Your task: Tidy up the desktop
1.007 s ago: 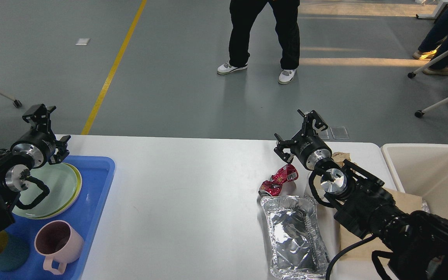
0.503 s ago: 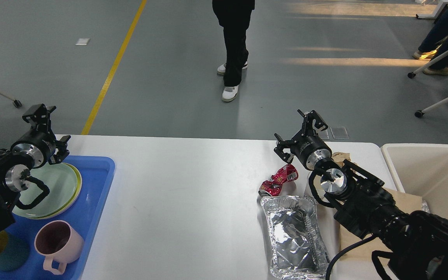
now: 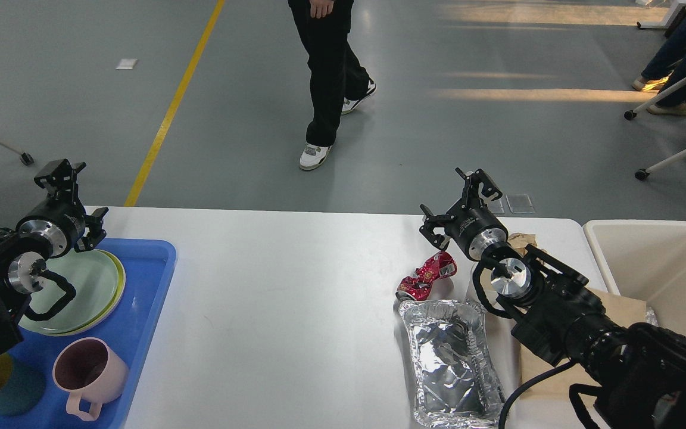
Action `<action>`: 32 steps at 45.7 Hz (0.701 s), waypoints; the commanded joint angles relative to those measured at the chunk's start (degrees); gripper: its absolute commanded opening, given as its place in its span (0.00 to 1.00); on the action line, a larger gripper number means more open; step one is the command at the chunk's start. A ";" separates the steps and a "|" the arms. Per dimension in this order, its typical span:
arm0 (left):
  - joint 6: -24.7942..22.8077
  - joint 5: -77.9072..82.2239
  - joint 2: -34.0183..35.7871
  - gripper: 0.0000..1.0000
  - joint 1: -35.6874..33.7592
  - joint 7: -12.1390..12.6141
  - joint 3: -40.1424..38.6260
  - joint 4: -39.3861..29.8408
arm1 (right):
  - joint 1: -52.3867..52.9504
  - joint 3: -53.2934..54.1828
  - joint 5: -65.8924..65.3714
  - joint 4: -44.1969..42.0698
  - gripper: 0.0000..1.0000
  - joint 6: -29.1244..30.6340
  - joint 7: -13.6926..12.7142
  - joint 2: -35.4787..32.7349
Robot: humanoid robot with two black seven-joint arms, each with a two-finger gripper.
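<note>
Both hands are held above the white table [image 3: 295, 298], which fills the lower part of the view. The right hand [image 3: 459, 205] is seen with its fingers spread wide and nothing between them. Just below and to its left a crushed red can [image 3: 426, 275] lies on the table, and nearer the robot a foil tray [image 3: 450, 360] rests beside the arm. A cream bin [image 3: 658, 268] stands to its right. The left hand [image 3: 75, 199] is also spread and empty, raised over green plates [image 3: 90, 286] on a blue tray [image 3: 140, 310]; a pink mug [image 3: 90, 375] sits nearer the robot.
</note>
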 commanded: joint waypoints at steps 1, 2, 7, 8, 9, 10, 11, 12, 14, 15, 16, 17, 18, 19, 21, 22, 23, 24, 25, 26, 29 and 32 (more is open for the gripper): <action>0.05 0.00 0.00 0.96 0.00 0.03 0.00 0.00 | -0.07 0.00 -0.09 0.00 1.00 0.00 0.00 0.08; 0.05 0.00 0.00 0.96 0.00 -0.06 0.00 0.00 | 0.02 0.00 0.00 0.00 1.00 0.00 0.00 -0.01; 0.05 0.00 0.00 0.96 0.00 -0.06 0.00 0.00 | 0.02 0.00 0.00 0.00 1.00 0.00 0.00 -0.01; -0.04 0.00 0.00 0.96 0.00 0.03 0.00 0.00 | -0.07 0.00 0.00 0.00 1.00 0.00 0.00 -0.01; -0.04 0.00 0.00 0.96 0.00 0.03 0.00 0.00 | 0.02 0.00 0.00 0.00 1.00 0.00 0.00 -0.01; -0.04 0.00 0.00 0.96 0.00 -0.06 0.00 0.00 | -0.07 0.00 0.00 0.00 1.00 0.00 0.00 -0.01; -0.04 0.00 0.00 0.96 0.00 -0.06 0.00 0.00 | 0.02 0.00 0.00 0.00 1.00 0.00 0.00 0.08; -0.04 0.00 0.00 0.96 0.00 -0.06 0.00 0.00 | 0.02 0.00 0.00 0.00 1.00 0.00 0.00 0.08; -0.04 0.00 0.00 0.96 0.00 -0.06 0.00 0.00 | -0.07 0.00 0.00 0.00 1.00 0.00 0.00 -0.01; 0.05 0.00 0.00 0.96 0.00 -0.06 0.00 0.00 | 0.02 0.00 0.00 0.00 1.00 0.00 0.00 -0.01; 0.05 0.00 0.00 0.96 0.00 -0.06 0.00 0.00 | -0.07 0.00 0.00 0.00 1.00 0.00 0.00 -0.01; -0.04 0.00 0.00 0.96 0.00 0.03 0.00 0.00 | 0.02 0.00 0.00 0.00 1.00 0.00 0.00 -0.01; 0.05 0.00 0.00 0.96 0.00 -0.06 0.00 0.00 | 0.02 0.00 0.00 0.00 1.00 0.00 0.00 0.08; 0.05 0.00 0.00 0.96 0.00 0.03 0.00 0.00 | -0.07 0.00 0.00 0.00 1.00 0.00 0.00 -0.01; -0.04 0.00 0.00 0.96 0.00 -0.06 0.00 0.00 | 0.02 0.00 0.00 0.00 1.00 0.00 0.00 -0.01; -0.04 0.00 0.00 0.96 0.00 -0.06 0.00 0.00 | 0.02 0.00 0.00 0.00 1.00 0.00 0.00 -0.01; -0.04 0.00 0.00 0.96 0.00 -0.06 0.00 0.00 | -0.07 0.00 0.00 0.00 1.00 0.00 0.00 -0.01; -0.04 0.00 0.00 0.96 0.00 0.03 0.00 0.00 | 0.02 0.00 0.00 0.00 1.00 0.00 0.00 -0.01; 0.05 0.00 0.00 0.96 0.00 -0.06 0.00 0.00 | -0.07 0.00 0.00 0.00 1.00 0.00 0.00 -0.01; -0.04 0.00 0.00 0.96 0.00 -0.06 0.00 0.00 | 0.02 0.00 0.00 0.00 1.00 0.00 0.00 -0.01; 0.05 0.00 0.00 0.96 0.00 0.03 0.00 0.00 | -0.07 0.00 0.00 0.00 1.00 0.00 0.00 0.08; -0.04 0.00 0.00 0.96 0.00 -0.06 0.00 0.00 | 0.02 0.00 0.00 0.00 1.00 0.00 0.00 -0.01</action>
